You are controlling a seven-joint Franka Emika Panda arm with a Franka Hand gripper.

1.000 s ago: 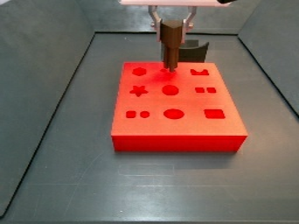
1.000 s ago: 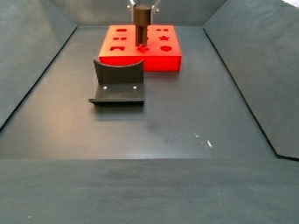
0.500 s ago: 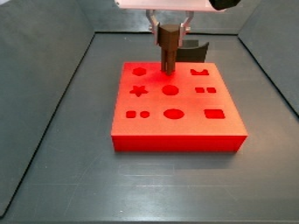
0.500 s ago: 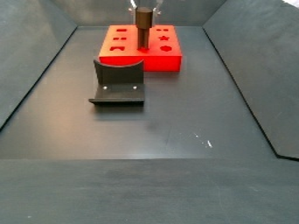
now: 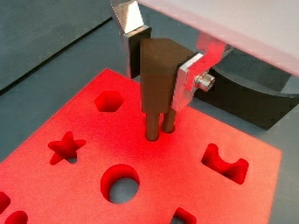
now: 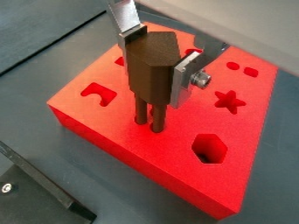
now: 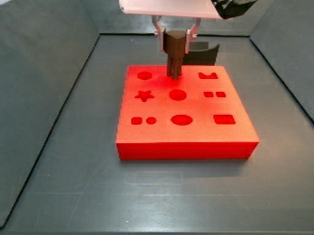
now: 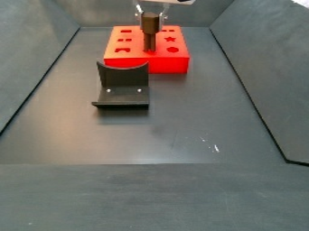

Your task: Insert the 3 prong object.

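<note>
Wrist views: gripper [image 5: 160,63] clamped on the 3 prong object [image 5: 153,79], upright, prongs touching the red board [image 5: 82,179]; side view: peg [image 7: 177,53] over the board's far half, 12 o'clock; side view: fixture [image 8: 122,84] near the board's front edge

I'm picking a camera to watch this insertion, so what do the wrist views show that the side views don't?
Only wrist views: the 3 prong object's prongs meeting the red board. Whether they are seated is unclear. Only side views: the board's whole hole layout. Shared: gripper, peg, board and fixture.
</note>
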